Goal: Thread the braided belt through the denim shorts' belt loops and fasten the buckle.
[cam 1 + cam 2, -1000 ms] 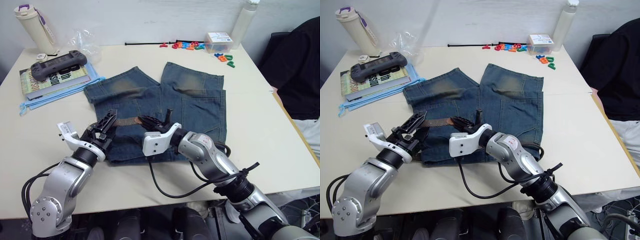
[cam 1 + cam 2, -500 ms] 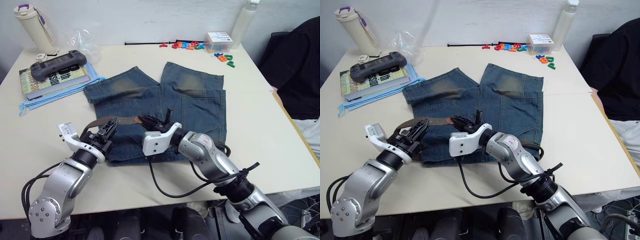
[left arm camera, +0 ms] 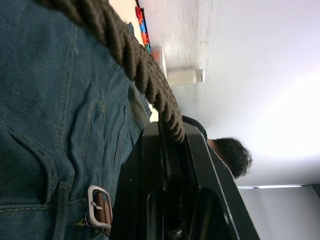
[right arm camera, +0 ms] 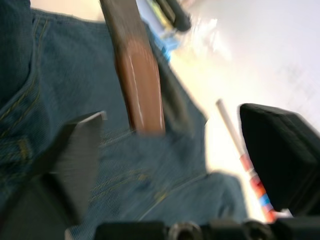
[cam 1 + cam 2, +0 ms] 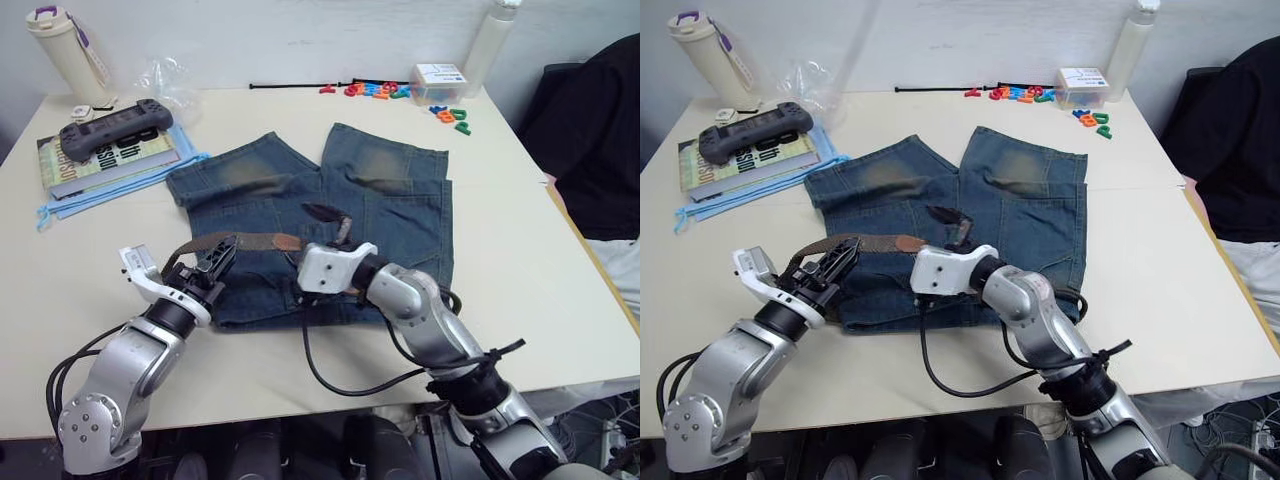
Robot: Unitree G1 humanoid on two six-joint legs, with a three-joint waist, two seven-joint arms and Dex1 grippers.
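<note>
- Fingers of the left gripper (image 5: pixel 215 262) were clamped on the braided belt (image 5: pixel 240 240), which arched over the waistband of the denim shorts (image 5: pixel 400 200) on the table (image 5: pixel 520 250).
- Belt looked limp and light; a hold near its smooth brown tip seemed best for feeding loops.
- Right gripper (image 5: pixel 325 225) had its fingers spread apart, holding nothing, just beyond that tip.
- Buckle (image 3: pixel 98 207) lay on the denim.

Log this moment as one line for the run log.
left tool: shut on braided belt | right tool: open, above denim shorts | belt tip free, in the air above shorts | buckle: unfastened
</note>
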